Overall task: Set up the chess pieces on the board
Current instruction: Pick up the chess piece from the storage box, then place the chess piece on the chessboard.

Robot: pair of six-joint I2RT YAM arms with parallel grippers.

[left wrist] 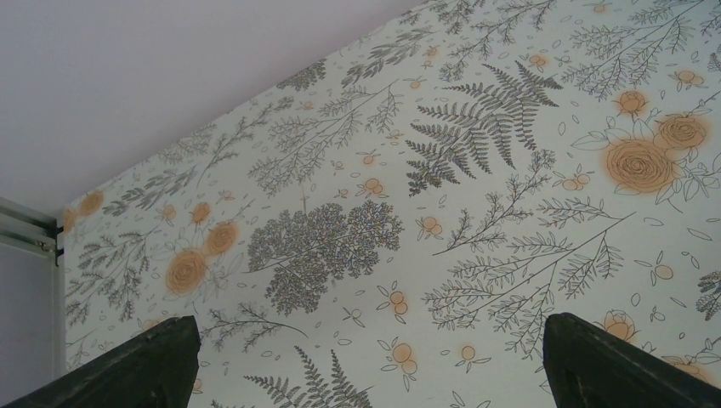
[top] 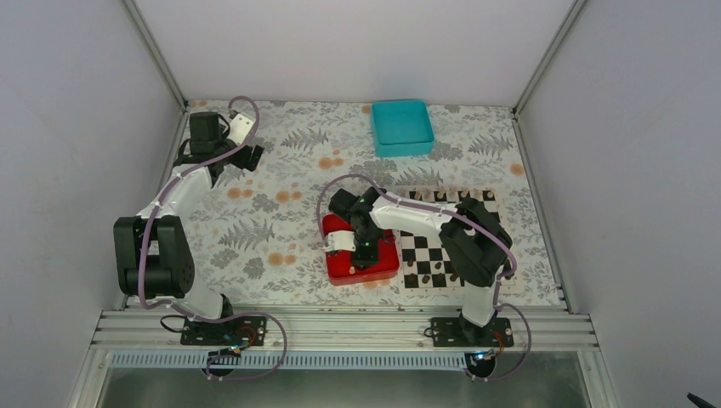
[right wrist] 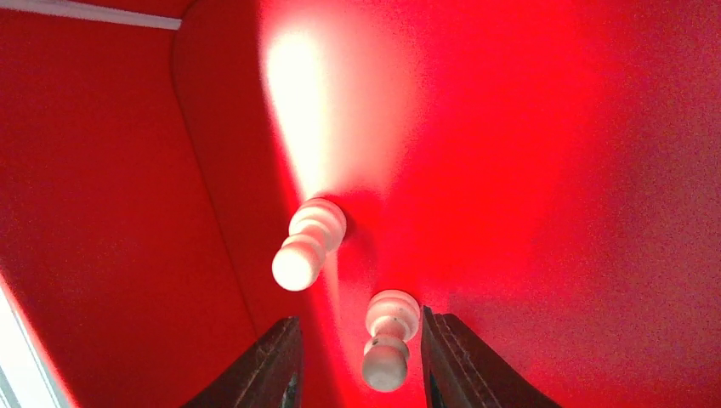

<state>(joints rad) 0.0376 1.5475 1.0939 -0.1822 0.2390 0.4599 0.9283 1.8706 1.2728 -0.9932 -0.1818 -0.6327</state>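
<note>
Two pale pawns stand in the red tray (right wrist: 553,170): one (right wrist: 308,242) further off, one (right wrist: 388,340) between my right gripper's fingers. My right gripper (right wrist: 361,374) is open, low in the tray, with the near pawn close to the right finger (right wrist: 455,365) and a gap to the left finger. In the top view the right gripper (top: 366,246) is over the red tray (top: 340,270), left of the checkered board (top: 422,252). My left gripper (top: 246,157) is open and empty at the far left, above the floral cloth (left wrist: 374,387).
Pale pieces (top: 425,197) stand along the board's far row, dark ones along the near rows. A teal tray (top: 401,126) sits at the back centre. The right arm's elbow (top: 476,242) hangs over the board. Grey walls enclose the table on three sides.
</note>
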